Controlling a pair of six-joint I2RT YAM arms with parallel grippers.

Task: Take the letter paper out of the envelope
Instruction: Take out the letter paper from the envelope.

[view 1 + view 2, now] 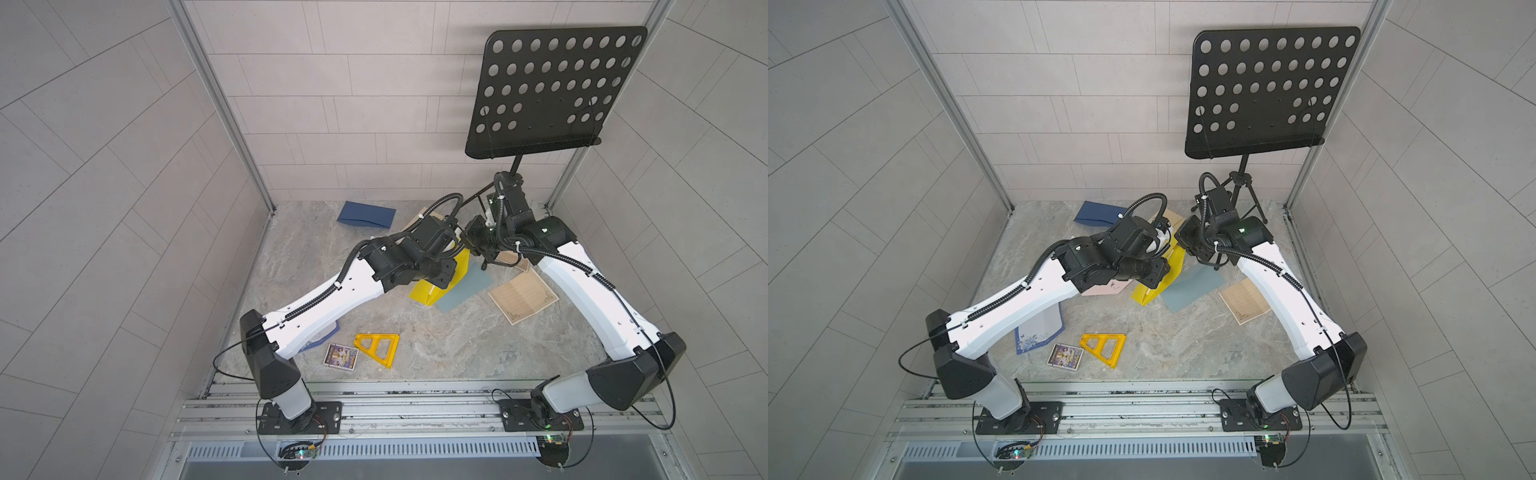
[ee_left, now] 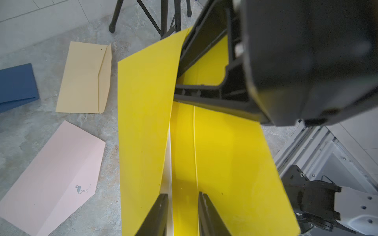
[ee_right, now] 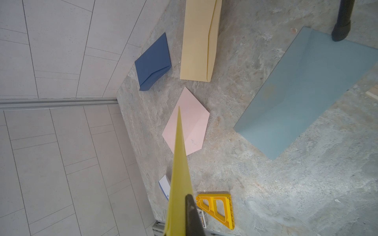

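Left wrist view: my left gripper (image 2: 182, 194) has its jaws spread part way. One finger stands on each side of a fold line along the yellow envelope (image 2: 235, 163), and I see nothing pinched between them. The envelope's long axis runs from these fingers straight toward the music stand (image 2: 164, 20), whose feet stand just past its far end. One long panel is swung up off the body. A thin white strip (image 2: 169, 159) shows in the gap, and I cannot tell whether that is the letter paper.

In a top view, a blue-bordered sheet (image 1: 1038, 332), a picture card (image 1: 1065, 356) and a yellow triangle (image 1: 1102, 348) lie well apart from the stand, by my bases. The envelope slants from under the stand toward those bases. A grey-blue envelope (image 1: 1187, 289) lies just beside it, and an ornamented brown sheet (image 1: 521, 297) lies nearer the stand's side.

My right gripper (image 3: 187, 198) is pressed together on the envelope's end nearest the stand. In the right wrist view the sheet runs edge-on, pointing away from the stand.
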